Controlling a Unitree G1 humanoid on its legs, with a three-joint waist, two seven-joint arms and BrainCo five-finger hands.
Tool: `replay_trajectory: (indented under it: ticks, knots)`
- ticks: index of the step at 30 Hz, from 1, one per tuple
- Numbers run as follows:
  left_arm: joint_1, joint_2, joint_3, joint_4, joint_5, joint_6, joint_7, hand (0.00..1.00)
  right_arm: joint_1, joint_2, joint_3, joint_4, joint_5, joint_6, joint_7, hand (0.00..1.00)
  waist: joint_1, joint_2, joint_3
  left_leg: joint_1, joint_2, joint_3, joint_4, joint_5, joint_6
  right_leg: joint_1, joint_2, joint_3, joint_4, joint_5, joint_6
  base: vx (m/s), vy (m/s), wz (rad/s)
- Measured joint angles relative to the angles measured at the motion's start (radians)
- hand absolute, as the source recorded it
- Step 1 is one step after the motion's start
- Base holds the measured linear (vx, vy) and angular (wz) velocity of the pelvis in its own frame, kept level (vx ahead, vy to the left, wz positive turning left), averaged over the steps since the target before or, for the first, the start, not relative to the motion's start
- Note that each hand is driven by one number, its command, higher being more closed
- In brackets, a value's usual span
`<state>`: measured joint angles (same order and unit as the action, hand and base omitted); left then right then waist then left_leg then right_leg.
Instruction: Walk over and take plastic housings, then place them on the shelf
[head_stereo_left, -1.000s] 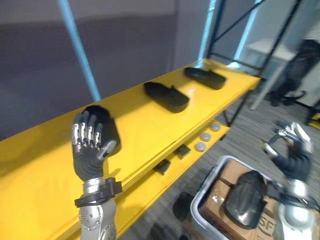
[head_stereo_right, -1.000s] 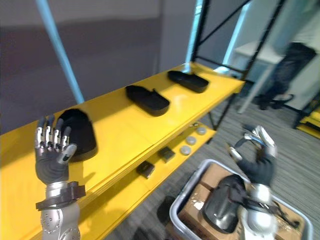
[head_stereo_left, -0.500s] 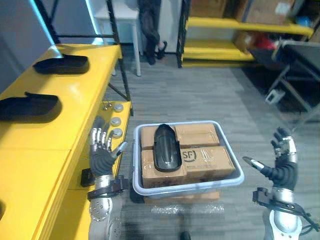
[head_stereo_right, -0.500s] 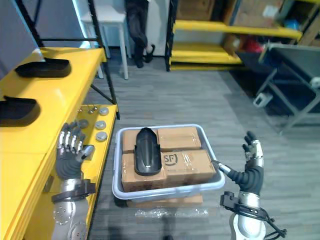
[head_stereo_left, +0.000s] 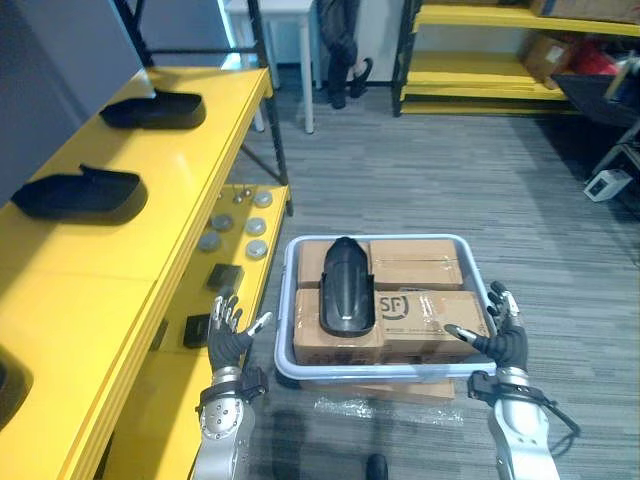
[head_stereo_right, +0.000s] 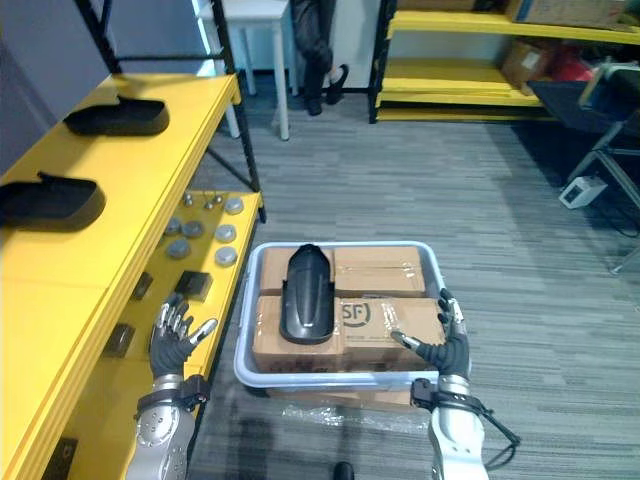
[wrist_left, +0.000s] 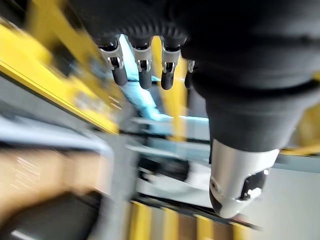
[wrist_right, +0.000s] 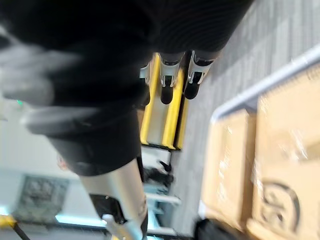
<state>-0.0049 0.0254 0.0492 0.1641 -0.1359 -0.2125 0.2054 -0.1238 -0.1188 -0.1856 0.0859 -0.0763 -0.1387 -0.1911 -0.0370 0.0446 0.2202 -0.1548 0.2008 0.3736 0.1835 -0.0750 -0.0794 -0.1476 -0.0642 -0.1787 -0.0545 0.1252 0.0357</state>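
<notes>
A black plastic housing (head_stereo_left: 346, 285) lies on brown cardboard boxes (head_stereo_left: 420, 310) inside a grey-white bin (head_stereo_left: 288, 355) on the floor in front of me. Two more black housings (head_stereo_left: 80, 193) (head_stereo_left: 155, 108) rest on the yellow shelf (head_stereo_left: 120, 250) to my left; the edge of a third (head_stereo_left: 8, 385) shows at the near left. My left hand (head_stereo_left: 229, 339) is open, held up between the shelf and the bin's left side. My right hand (head_stereo_left: 500, 336) is open by the bin's right corner. Neither hand touches anything.
The shelf's lower level (head_stereo_left: 225, 260) holds several grey discs (head_stereo_left: 258, 248) and small dark blocks (head_stereo_left: 225, 277). A person (head_stereo_left: 340, 40) stands by a white table (head_stereo_left: 280, 10) at the back. More yellow racking (head_stereo_left: 500, 20) lines the far wall. Grey floor (head_stereo_left: 480, 190) stretches right.
The camera has swung from the shelf to the bin. My left hand has come off the housing on the shelf. Both hands have dropped lower, open, on either side of the bin.
</notes>
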Motion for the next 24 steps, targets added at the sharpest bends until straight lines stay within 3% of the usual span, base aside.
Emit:
replay_trajectory:
  ticks: [4, 6, 11, 16, 24]
  knots:
    - [-0.004, 0.028, -0.047, 0.054, 0.043, 0.016, 0.005, 0.00, -0.243, -0.010, -0.020, 0.163, -0.060, 0.044, -0.107, 0.00, 0.028, 0.004, 0.065, -0.047, -0.054, -0.039, -0.011, 0.020, 0.027, -0.015, -0.048, -0.032, -0.030, 0.032, 0.027, -0.04, 0.117, 0.37]
    - [-0.005, 0.037, -0.082, 0.066, 0.042, 0.020, -0.003, 0.00, -0.419, -0.059, -0.026, 0.276, -0.092, 0.080, -0.161, 0.00, 0.061, 0.005, 0.106, -0.085, -0.076, -0.049, -0.008, 0.028, 0.039, -0.044, -0.066, -0.042, -0.029, 0.045, 0.035, -0.05, 0.085, 0.21]
    - [-0.042, 0.083, -0.118, 0.165, 0.007, 0.019, -0.018, 0.00, -0.733, -0.177, -0.039, 0.438, -0.102, 0.119, -0.244, 0.00, 0.084, 0.008, 0.185, -0.158, -0.096, -0.080, 0.024, 0.033, 0.051, -0.090, -0.087, -0.057, -0.024, 0.064, 0.042, -0.03, 0.063, 0.17]
    - [-0.079, 0.098, -0.186, 0.265, -0.074, 0.015, -0.057, 0.00, -0.907, -0.271, -0.036, 0.635, -0.122, 0.145, -0.283, 0.00, 0.106, 0.017, 0.211, -0.246, -0.099, -0.096, 0.069, 0.024, 0.065, -0.152, -0.094, -0.060, -0.021, 0.083, 0.044, -0.03, 0.048, 0.05]
    - [-0.147, 0.088, -0.234, 0.450, -0.097, 0.009, -0.077, 0.00, -1.047, -0.356, 0.014, 0.913, -0.117, 0.163, -0.280, 0.00, 0.126, 0.041, 0.234, -0.365, -0.088, -0.105, 0.157, 0.003, 0.083, -0.239, -0.091, -0.056, -0.003, 0.107, 0.040, -0.04, 0.035, 0.00]
